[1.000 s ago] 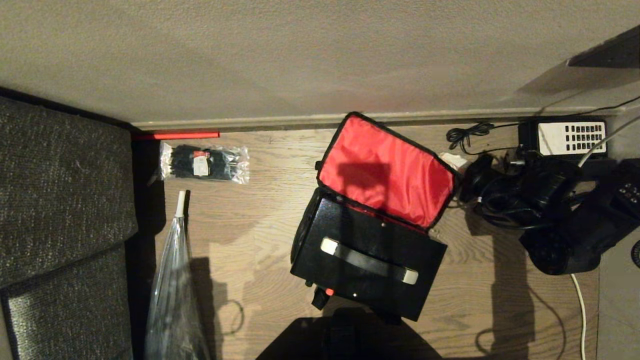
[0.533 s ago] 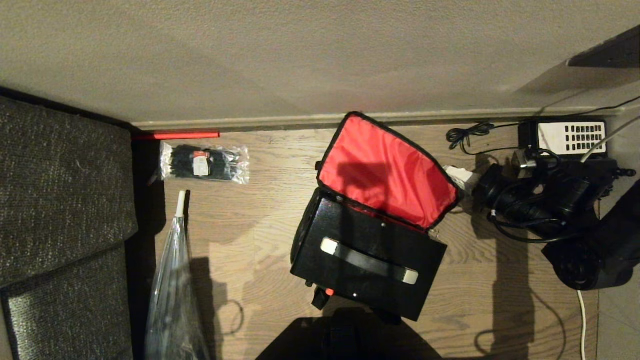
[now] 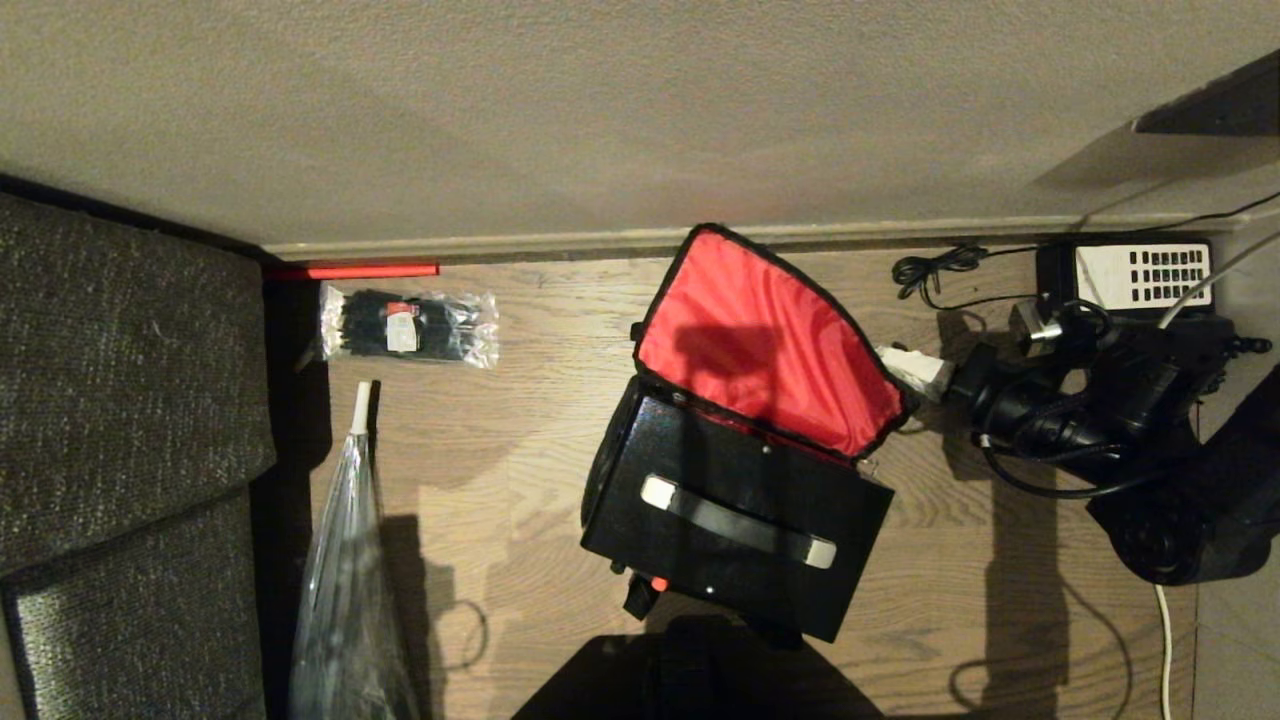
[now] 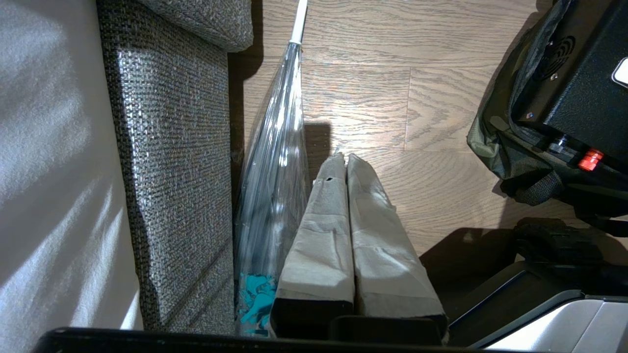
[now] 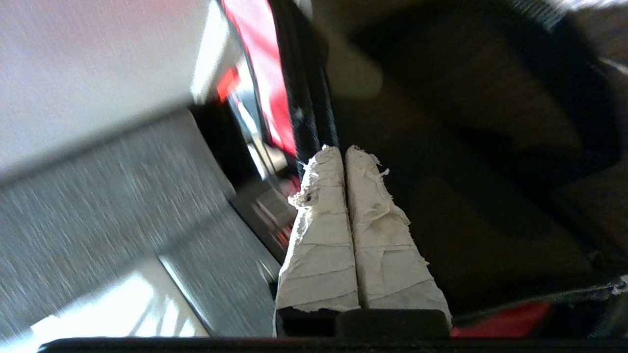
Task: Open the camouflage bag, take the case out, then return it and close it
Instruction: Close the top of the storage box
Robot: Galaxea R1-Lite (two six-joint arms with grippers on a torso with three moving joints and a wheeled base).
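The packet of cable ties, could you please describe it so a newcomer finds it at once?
Start at the wall's skirting board along the wooden floor. Beside the grey sofa, under a red stick, lies the clear packet: black ties, red-and-white label, unlike the long clear umbrella nearby.

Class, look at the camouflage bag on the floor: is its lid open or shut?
Open. The camouflage bag has its lid flung back toward the wall, red lining facing up, and a black case with a handle showing inside.
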